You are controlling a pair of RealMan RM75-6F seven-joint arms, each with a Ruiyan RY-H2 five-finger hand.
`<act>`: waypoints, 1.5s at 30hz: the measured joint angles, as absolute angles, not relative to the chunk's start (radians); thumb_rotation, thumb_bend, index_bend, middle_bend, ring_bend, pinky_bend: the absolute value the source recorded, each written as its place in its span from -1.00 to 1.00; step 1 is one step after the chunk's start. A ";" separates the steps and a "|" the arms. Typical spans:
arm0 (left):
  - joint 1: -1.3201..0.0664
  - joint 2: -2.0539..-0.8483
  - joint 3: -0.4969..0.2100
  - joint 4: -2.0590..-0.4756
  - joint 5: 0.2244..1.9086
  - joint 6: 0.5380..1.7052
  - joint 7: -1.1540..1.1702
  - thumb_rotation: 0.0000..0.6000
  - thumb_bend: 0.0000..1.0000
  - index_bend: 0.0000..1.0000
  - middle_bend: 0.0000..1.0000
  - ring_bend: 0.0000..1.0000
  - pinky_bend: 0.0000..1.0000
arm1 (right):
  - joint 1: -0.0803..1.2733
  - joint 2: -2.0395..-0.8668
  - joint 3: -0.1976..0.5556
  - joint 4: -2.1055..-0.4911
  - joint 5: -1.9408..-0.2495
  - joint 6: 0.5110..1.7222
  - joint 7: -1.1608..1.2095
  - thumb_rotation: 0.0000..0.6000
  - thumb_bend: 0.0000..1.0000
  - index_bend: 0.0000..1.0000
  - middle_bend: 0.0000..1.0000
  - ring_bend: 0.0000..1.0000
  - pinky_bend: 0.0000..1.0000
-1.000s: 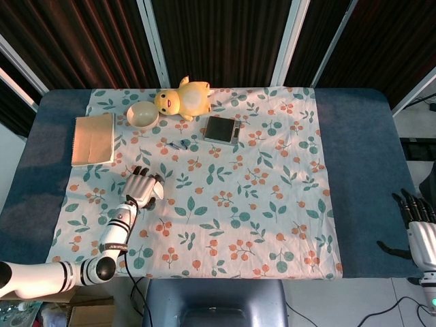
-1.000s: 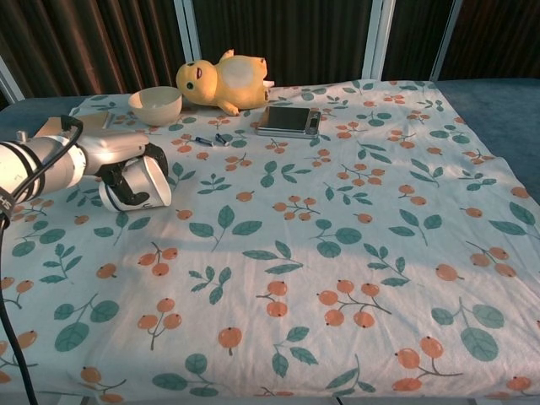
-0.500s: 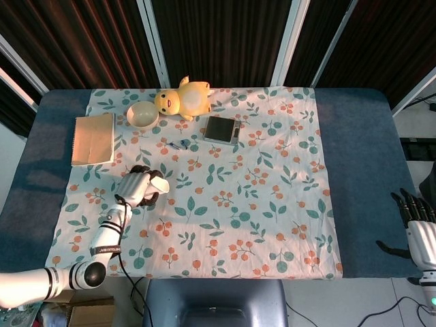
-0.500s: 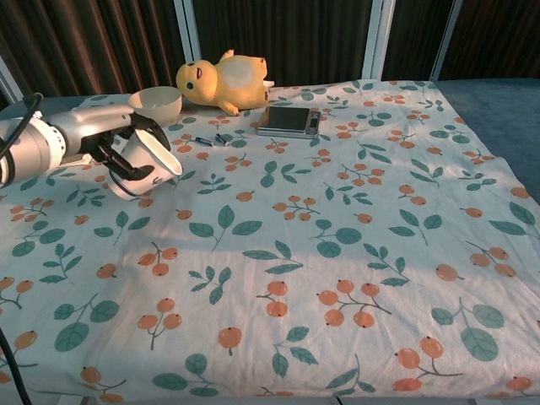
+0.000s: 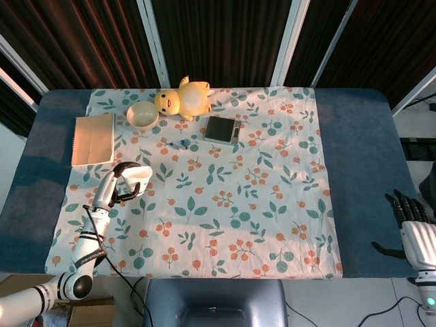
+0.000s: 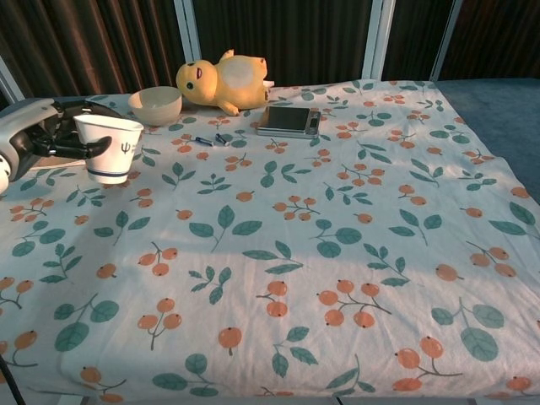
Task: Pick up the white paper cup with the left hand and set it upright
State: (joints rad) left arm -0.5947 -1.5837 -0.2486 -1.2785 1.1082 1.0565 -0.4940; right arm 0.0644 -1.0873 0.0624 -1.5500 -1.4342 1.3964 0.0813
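Observation:
The white paper cup [image 6: 110, 148] stands upright with its mouth up, held at the left side of the floral cloth; in the head view the cup [image 5: 135, 178] shows its open rim. My left hand [image 6: 52, 135] grips it from the left with dark fingers wrapped around its wall; the same left hand [image 5: 116, 185] appears in the head view. The cup's base is clear of the cloth. My right hand [image 5: 414, 228] hangs off the table's right edge, fingers spread, holding nothing.
A cream bowl [image 6: 154, 105], a yellow plush duck [image 6: 224, 81] and a dark scale [image 6: 289, 119] sit at the back. A tan notebook [image 5: 93, 138] lies behind the cup. Small blue items [image 6: 211, 140] lie near the bowl.
My left hand has lifted the cup off its side, turned it mouth up, and carried it leftward. The right hand has barely moved.

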 measured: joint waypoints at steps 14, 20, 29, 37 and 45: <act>-0.548 -1.741 -0.253 -1.048 1.185 1.041 -0.645 1.00 -0.19 -0.57 -0.52 -0.87 -0.62 | 0.065 -1.081 0.063 -1.545 -1.428 1.392 0.099 1.00 -0.66 -1.00 -1.00 -1.00 -1.00; -0.545 -1.737 -0.248 -1.049 1.214 1.030 -0.669 1.00 -0.24 -0.99 -0.87 -0.98 -0.63 | 0.065 -1.081 0.063 -1.541 -1.429 1.394 0.107 1.00 -0.66 -1.00 -1.00 -1.00 -1.00; -0.532 -1.709 -0.247 -1.084 1.253 1.056 -0.679 1.00 -0.24 -1.00 -1.00 -1.00 -0.72 | 0.062 -1.080 0.062 -1.540 -1.430 1.397 0.111 1.00 -0.66 -1.00 -1.00 -1.00 -1.00; -0.508 -1.597 -0.221 -1.208 1.330 1.125 -0.607 1.00 -0.26 -1.00 -1.00 -1.00 -0.97 | 0.057 -1.073 0.065 -1.543 -1.425 1.409 0.109 1.00 -0.66 -1.00 -1.00 -1.00 -1.00; -0.436 -1.309 -0.151 -1.503 1.337 1.195 -0.063 1.00 -0.26 -1.00 -1.00 -1.00 -1.00 | 0.041 -1.108 0.071 -1.499 -1.429 1.461 0.081 1.00 -0.66 -1.00 -1.00 -1.00 -1.00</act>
